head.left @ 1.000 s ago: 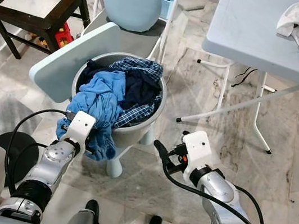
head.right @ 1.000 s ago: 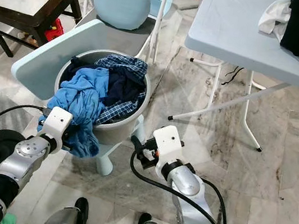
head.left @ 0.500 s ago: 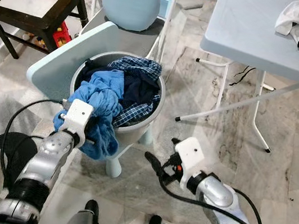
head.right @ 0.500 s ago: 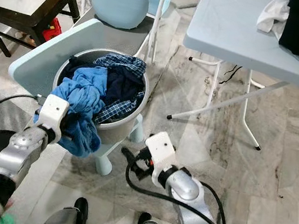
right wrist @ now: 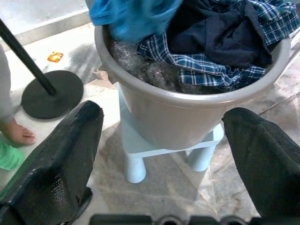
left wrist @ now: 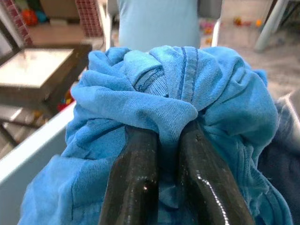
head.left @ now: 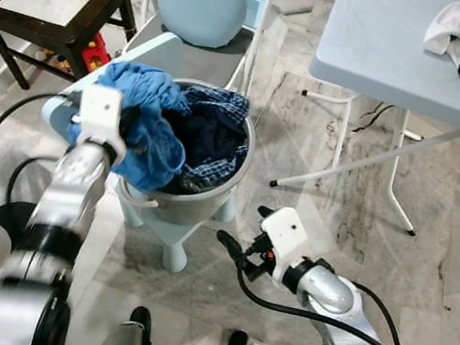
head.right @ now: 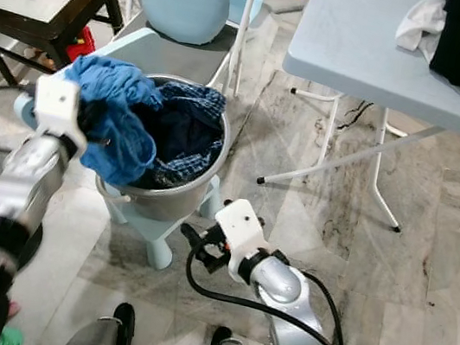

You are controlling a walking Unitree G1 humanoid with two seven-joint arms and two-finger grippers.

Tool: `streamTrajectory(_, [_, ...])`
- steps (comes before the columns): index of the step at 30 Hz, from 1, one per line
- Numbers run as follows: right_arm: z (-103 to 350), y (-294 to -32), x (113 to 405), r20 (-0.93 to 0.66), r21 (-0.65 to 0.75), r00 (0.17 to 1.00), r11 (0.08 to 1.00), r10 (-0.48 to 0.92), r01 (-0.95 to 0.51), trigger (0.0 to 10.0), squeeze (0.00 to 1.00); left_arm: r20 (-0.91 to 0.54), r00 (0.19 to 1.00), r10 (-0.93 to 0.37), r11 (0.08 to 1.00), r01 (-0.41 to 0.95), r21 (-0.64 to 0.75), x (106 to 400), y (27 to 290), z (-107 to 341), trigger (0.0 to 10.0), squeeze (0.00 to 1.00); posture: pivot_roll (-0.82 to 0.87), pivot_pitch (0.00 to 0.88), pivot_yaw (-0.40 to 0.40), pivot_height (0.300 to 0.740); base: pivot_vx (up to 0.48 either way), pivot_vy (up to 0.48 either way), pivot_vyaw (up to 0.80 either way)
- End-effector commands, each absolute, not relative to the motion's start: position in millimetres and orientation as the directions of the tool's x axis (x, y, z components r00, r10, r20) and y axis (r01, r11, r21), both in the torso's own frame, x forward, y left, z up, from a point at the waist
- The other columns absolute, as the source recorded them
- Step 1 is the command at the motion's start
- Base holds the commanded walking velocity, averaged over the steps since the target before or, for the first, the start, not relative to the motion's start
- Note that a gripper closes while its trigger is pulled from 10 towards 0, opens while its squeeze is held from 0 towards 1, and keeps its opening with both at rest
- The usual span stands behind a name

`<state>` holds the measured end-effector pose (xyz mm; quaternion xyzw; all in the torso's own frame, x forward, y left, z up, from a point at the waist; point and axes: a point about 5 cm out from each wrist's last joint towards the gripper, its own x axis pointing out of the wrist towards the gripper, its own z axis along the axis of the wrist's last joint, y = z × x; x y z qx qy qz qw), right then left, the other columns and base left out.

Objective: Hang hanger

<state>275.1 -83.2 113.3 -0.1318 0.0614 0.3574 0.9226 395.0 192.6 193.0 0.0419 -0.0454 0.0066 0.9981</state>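
Head views: left pincer (head.left: 130, 124) is clamped on a blue shirt (head.left: 146, 124), now lifted above the bucket (head.left: 198, 207); 1 s ago it hung over the rim. Right pincer (head.left: 235, 250) is by the stool (head.left: 170, 233). No hanger in sight.
L wrist: fingers (left wrist: 133, 178) pinch bunched cloth.
R wrist: fingers (right wrist: 51, 161) apart, facing bucket. Likely fetching clothes first.
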Motion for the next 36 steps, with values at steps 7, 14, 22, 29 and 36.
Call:
streamTrajectory(7, [107.3,-91.0,267.3,-0.218,-0.201,0.766,0.741,0.604,-0.641,10.0,0.0,-0.018,1.0,0.002,0.991,0.001,0.13,394.4,182.4,164.1,0.0,0.0,-0.07,0.292,-0.026,0.74,0.0,0.0,0.0])
streamTrajectory(14, [104.9,-89.5,263.7,-0.222,-0.201,0.763,0.737,0.607,-0.645,10.0,0.0,-0.152,0.988,-0.027,0.984,0.053,0.17,388.8,177.9,134.9,0.3,0.0,-0.06,0.304,-0.03,0.74,0.0,0.0,0.0])
streamTrajectory(22, [106.4,-86.4,267.0,-0.215,-0.208,0.761,0.732,0.612,-0.648,10.0,0.0,0.006,1.0,0.017,0.995,-0.017,0.095,397.2,193.1,169.4,0.0,0.0,-0.05,0.308,-0.034,0.74,0.0,0.0,0.0])
streamTrajectory(29, [105.7,-83.8,266.0,-0.217,-0.211,0.758,0.729,0.615,-0.652,10.0,0.0,0.078,0.996,-0.053,0.998,0.05,0.036,406.4,173.7,194.8,0.0,0.0,-0.05,0.308,-0.031,0.74,0.0,0.0,0.0])
streamTrajectory(36, [103.9,-83.8,263.3,-0.224,-0.213,0.753,0.723,0.618,-0.657,10.0,0.0,0.051,0.986,-0.159,0.98,0.164,-0.109,408.9,139.1,195.9,0.0,0.0,-0.05,0.309,-0.029,0.74,0.0,0.0,0.0])
